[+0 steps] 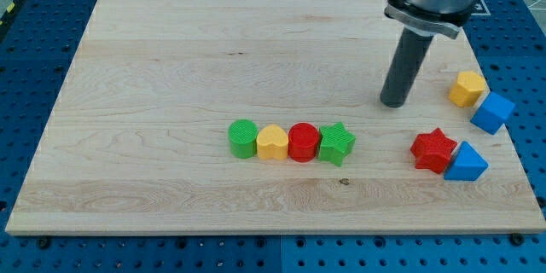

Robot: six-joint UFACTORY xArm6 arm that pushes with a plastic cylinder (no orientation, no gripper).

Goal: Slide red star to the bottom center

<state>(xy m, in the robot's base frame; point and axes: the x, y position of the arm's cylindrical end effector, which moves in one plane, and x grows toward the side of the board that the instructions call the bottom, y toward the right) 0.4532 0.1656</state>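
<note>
The red star [433, 149] lies near the view's right edge of the wooden board [171, 68], touching a blue triangular block [466, 163] on its right. My tip [393, 102] rests on the board above and to the left of the red star, apart from it by a short gap. The dark rod rises from the tip to the arm's grey end at the view's top right.
A row of touching blocks sits at the lower middle: green cylinder [243, 138], yellow heart [272, 143], red cylinder [303, 142], green star [336, 143]. A yellow block [467, 89] and a blue block [492, 113] lie at the right edge.
</note>
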